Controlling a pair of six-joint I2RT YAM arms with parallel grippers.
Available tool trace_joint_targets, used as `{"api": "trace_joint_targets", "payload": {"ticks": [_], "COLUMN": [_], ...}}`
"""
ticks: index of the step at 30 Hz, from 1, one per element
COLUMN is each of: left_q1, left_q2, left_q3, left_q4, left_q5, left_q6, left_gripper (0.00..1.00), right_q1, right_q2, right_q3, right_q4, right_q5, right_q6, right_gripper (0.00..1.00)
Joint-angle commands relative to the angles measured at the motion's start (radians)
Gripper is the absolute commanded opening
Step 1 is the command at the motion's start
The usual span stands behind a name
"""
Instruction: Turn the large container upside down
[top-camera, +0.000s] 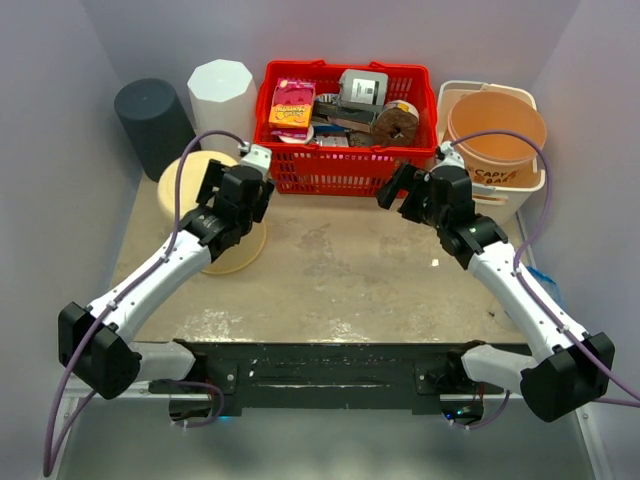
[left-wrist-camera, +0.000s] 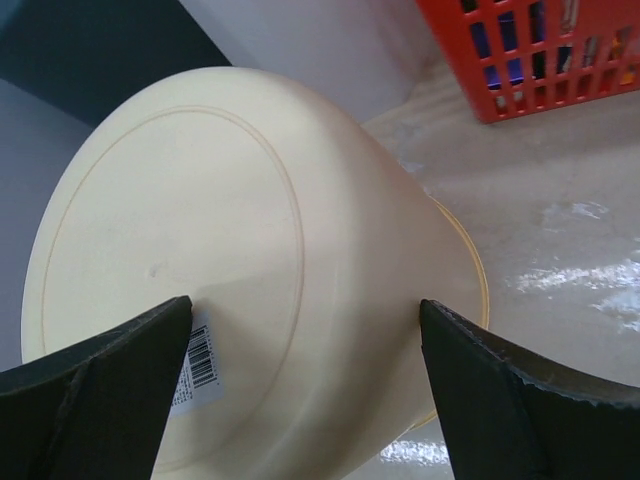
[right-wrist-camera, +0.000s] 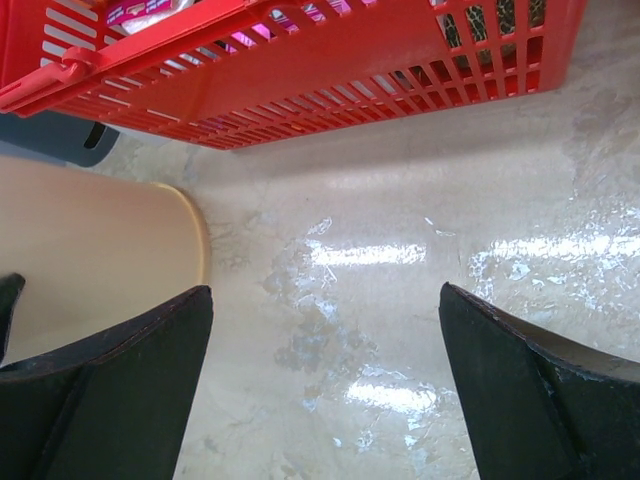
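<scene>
The large cream container (top-camera: 190, 185) stands at the table's left, its flat base up and its wide rim on the table. In the left wrist view its base (left-wrist-camera: 180, 220) carries a barcode sticker (left-wrist-camera: 200, 365). My left gripper (top-camera: 232, 205) is open just over it, and the jaws (left-wrist-camera: 305, 303) straddle the base edge and side wall without closing on it. My right gripper (top-camera: 405, 195) is open and empty (right-wrist-camera: 325, 290) above the bare table in front of the red basket. The container's side also shows in the right wrist view (right-wrist-camera: 90, 250).
A red basket (top-camera: 340, 165) of packets and tools stands at the back centre (right-wrist-camera: 300, 90). A dark grey cylinder (top-camera: 152, 120) and a white container (top-camera: 222, 90) stand back left. An orange bucket (top-camera: 495, 130) sits in a white bin back right.
</scene>
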Motion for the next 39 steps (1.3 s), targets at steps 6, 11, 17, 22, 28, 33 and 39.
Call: {"api": "trace_joint_targets", "payload": {"ticks": [6,11,17,22,28,33,39], "left_q1": [0.231,0.318,0.373,0.399,0.456,0.491,0.514], "left_q2": [0.074,0.174,0.234,0.238,0.264,0.28,0.286], "left_q3": [0.001,0.087,0.126,0.086,0.077,0.086,0.086], "left_q4": [0.093,0.113,0.134,0.162,0.191,0.2,0.198], "left_q5": [0.158,0.197,0.218,0.186,0.217,0.223,0.212], "left_q6": [0.084,0.093,0.091,0.079,0.073,0.085,0.075], "left_gripper": [1.0,0.99,1.0,0.99,0.99,0.99,0.99], "right_q1": [0.001,0.001,0.001,-0.001,-0.002,-0.001,-0.009], "right_q2": [-0.03,-0.029,-0.037,-0.041,-0.004,0.008,0.006], "right_q3": [-0.02,-0.029,-0.038,-0.027,0.065,0.106,0.112], "right_q4": [0.028,0.034,0.031,0.011,-0.081,-0.116,-0.138], "right_q5": [-0.037,-0.05,-0.048,-0.018,0.035,0.081,0.11], "right_q6": [0.015,0.012,0.013,-0.004,-0.059,-0.085,-0.09], "right_gripper": [0.99,0.99,0.99,0.99,0.99,0.99,0.99]}}
